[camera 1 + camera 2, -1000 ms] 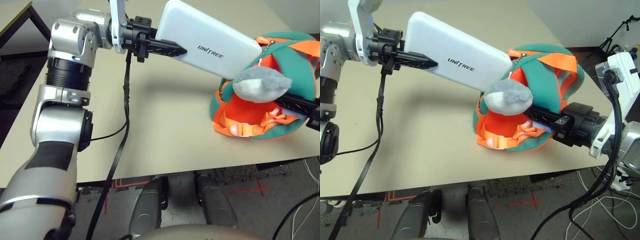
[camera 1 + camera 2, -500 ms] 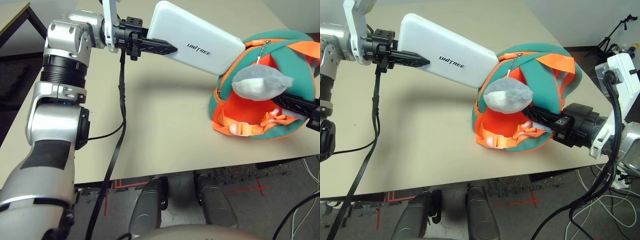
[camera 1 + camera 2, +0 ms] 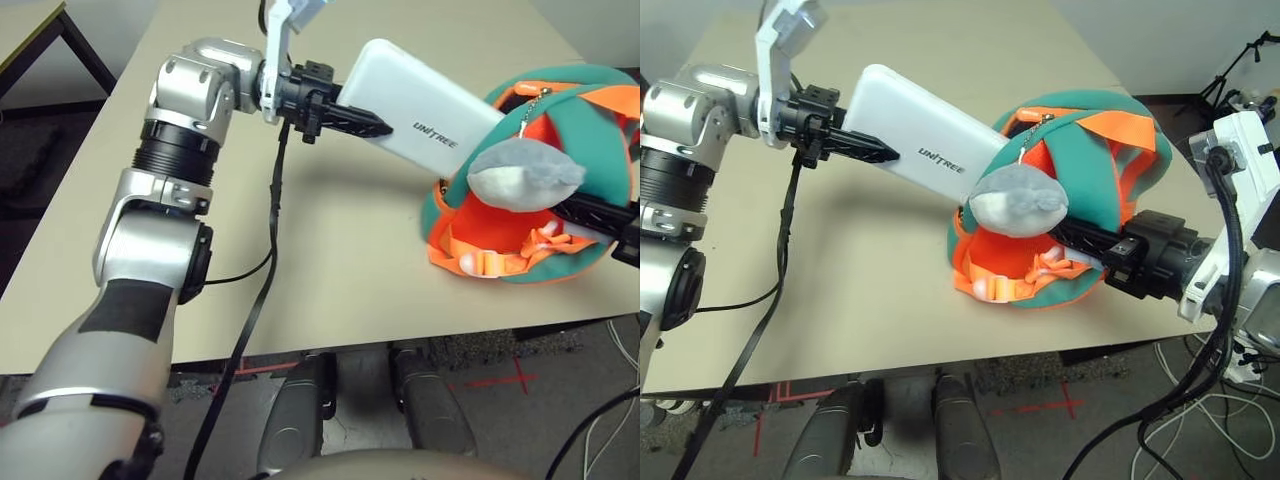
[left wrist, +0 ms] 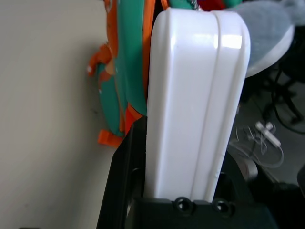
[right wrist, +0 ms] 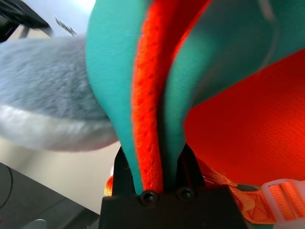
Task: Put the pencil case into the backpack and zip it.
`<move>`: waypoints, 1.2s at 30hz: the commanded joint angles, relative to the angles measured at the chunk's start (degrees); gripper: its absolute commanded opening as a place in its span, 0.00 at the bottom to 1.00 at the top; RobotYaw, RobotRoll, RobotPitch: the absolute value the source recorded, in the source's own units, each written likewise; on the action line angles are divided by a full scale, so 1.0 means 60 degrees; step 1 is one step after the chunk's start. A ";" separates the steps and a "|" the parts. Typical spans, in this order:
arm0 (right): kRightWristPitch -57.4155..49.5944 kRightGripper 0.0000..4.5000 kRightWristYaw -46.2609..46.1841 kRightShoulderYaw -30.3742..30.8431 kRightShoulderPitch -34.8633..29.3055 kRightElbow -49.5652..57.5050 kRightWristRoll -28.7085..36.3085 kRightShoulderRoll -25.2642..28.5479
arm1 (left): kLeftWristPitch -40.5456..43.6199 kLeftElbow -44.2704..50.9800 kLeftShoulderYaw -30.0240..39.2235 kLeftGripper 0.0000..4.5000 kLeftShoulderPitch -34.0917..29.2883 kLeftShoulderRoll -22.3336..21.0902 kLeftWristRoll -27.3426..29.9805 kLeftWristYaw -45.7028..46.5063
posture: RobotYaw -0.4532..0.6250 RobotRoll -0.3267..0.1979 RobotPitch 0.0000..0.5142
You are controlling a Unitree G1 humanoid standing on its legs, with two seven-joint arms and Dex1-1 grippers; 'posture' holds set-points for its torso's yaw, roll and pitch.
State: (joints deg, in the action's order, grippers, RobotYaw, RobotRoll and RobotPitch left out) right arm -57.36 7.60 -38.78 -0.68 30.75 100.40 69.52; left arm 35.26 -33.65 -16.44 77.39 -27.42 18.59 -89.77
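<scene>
Presently, left end effector (image 3: 888,155) pinches the flat white plastic pencil case (image 3: 925,145), its far tip at the teal-and-orange fabric backpack (image 3: 1100,150) mouth; right end effector (image 5: 151,157) clamps the rim. Insertion incomplete; zipping remains.

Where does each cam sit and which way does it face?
Left eye view: head, looking down at the table; silver left arm carrying the pencil case toward the backpack.
Right eye view: same head, same scene; right gripper at the backpack.
Left wrist view: along the left gripper, shut on the pencil case.
Right wrist view: along the right gripper, clamped on the backpack's teal-orange edge.
Both wrist views share the grey plush tag.
</scene>
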 commanded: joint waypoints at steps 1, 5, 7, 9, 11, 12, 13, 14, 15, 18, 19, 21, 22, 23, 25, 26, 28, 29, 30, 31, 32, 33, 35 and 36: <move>0.0155 0.03 0.0211 0.0264 0.0151 0.0111 -0.0130 -0.0037 | -0.0345 -0.0273 -0.0650 0.32 0.0387 0.0546 0.0017 -0.0455 | 0.31 0.62 0.32; 0.0172 0.03 0.0299 0.0362 0.0260 0.0056 -0.0248 -0.0062 | -0.1057 -0.1588 -0.0944 0.32 0.0847 0.1523 -0.0636 -0.0401 | 0.31 0.62 0.32; 0.0163 0.03 0.0346 0.0400 0.0290 0.0036 -0.0321 -0.0081 | -0.1400 -0.2319 -0.0898 0.32 0.1110 0.2093 -0.0978 -0.0245 | 0.31 0.62 0.33; 0.0183 0.03 0.0344 0.0471 0.0340 0.0041 -0.0357 -0.0103 | -0.1732 -0.2944 -0.0803 0.32 0.1262 0.2592 -0.1281 0.0032 | 0.30 0.62 0.32; 0.0202 0.03 0.0327 0.0504 0.0380 0.0058 -0.0348 -0.0114 | -0.2017 -0.3352 -0.0752 0.32 0.1294 0.2968 -0.1577 0.0288 | 0.30 0.62 0.32; 0.0195 0.03 0.0335 0.0488 0.0383 0.0059 -0.0350 -0.0115 | -0.2138 -0.3423 -0.0731 0.32 0.1251 0.3099 -0.1685 0.0358 | 0.30 0.62 0.32; 0.0183 0.03 0.0344 0.0460 0.0375 0.0056 -0.0352 -0.0118 | -0.2170 -0.3446 -0.0684 0.32 0.1216 0.3178 -0.1742 0.0382 | 0.30 0.62 0.32; 0.0185 0.03 0.0344 0.0466 0.0392 0.0045 -0.0362 -0.0116 | -0.2181 -0.3459 -0.0615 0.32 0.1190 0.3220 -0.1778 0.0373 | 0.30 0.62 0.32; 0.0178 0.03 0.0354 0.0449 0.0390 0.0038 -0.0377 -0.0115 | -0.2143 -0.3383 -0.0568 0.32 0.1150 0.3197 -0.1800 0.0329 | 0.30 0.62 0.32; 0.0186 0.03 0.0336 0.0471 0.0409 0.0039 -0.0394 -0.0112 | -0.2130 -0.2946 -0.0362 0.32 0.1010 0.2910 -0.1835 0.0348 | 0.30 0.62 0.32; 0.0177 0.03 0.0352 0.0479 0.0409 0.0036 -0.0424 -0.0109 | -0.2035 -0.2742 -0.0253 0.39 0.0983 0.2750 -0.1790 0.0358 | 0.30 0.62 0.31; 0.0154 0.03 0.0405 0.0481 0.0404 0.0018 -0.0510 -0.0105 | -0.1816 -0.2358 -0.0052 0.53 0.0946 0.2481 -0.1661 0.0316 | 0.30 0.62 0.31; 0.0153 0.03 0.0423 0.0496 0.0424 0.0000 -0.0538 -0.0098 | -0.1628 -0.2129 0.0075 0.59 0.0934 0.2308 -0.1552 0.0239 | 0.31 0.62 0.32; 0.0155 0.03 0.0433 0.0509 0.0439 -0.0015 -0.0549 -0.0095 | -0.1327 -0.1808 0.0238 0.66 0.0931 0.2091 -0.1383 0.0141 | 0.31 0.62 0.31; 0.0159 0.03 0.0474 0.0563 0.0475 -0.0042 -0.0612 -0.0097 | -0.0794 -0.1228 0.0473 0.80 0.0909 0.1740 -0.1104 -0.0003 | 0.32 0.62 0.31; 0.0165 0.03 0.0507 0.0609 0.0502 -0.0055 -0.0663 -0.0108 | -0.0565 -0.0988 0.0561 0.87 0.0899 0.1599 -0.0987 -0.0062 | 0.32 0.62 0.31; 0.0195 0.03 0.0554 0.0756 0.0613 -0.0099 -0.0765 -0.0136 | -0.0201 -0.0661 0.0720 1.00 0.0910 0.1362 -0.0797 -0.0074 | 0.32 0.62 0.31; 0.0207 0.03 0.0583 0.0829 0.0670 -0.0120 -0.0812 -0.0150 | -0.0129 -0.0567 0.0778 1.00 0.0912 0.1281 -0.0772 -0.0019 | 0.33 0.62 0.31; 0.0214 0.03 0.0606 0.0891 0.0723 -0.0141 -0.0850 -0.0165 | -0.0112 -0.0509 0.0805 1.00 0.0907 0.1221 -0.0774 0.0052 | 0.33 0.62 0.31; 0.0219 0.03 0.0631 0.0943 0.0765 -0.0155 -0.0890 -0.0184 | -0.0138 -0.0479 0.0826 1.00 0.0893 0.1190 -0.0786 0.0121 | 0.33 0.62 0.31; 0.0214 0.03 0.0665 0.0998 0.0806 -0.0166 -0.0921 -0.0195 | -0.0141 -0.0499 0.0883 0.93 0.0891 0.1191 -0.0765 0.0215 | 0.33 0.62 0.31; 0.0213 0.03 0.0689 0.1056 0.0852 -0.0176 -0.0953 -0.0212 | -0.0188 -0.0529 0.0940 0.88 0.0880 0.1219 -0.0737 0.0313 | 0.33 0.62 0.31; 0.0205 0.03 0.0740 0.1146 0.0938 -0.0205 -0.1023 -0.0237 | -0.0287 -0.0518 0.0931 0.74 0.0814 0.1268 -0.0733 0.0393 | 0.34 0.62 0.31; 0.0213 0.03 0.0760 0.1208 0.0998 -0.0219 -0.1069 -0.0255 | -0.0428 -0.0483 0.0850 0.68 0.0723 0.1286 -0.0795 0.0403 | 0.34 0.62 0.31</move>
State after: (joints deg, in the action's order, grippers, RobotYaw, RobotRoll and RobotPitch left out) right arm -56.20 11.15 -32.62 4.85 28.67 94.09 68.19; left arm 33.68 -37.65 -11.14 83.02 -19.93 13.88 -87.56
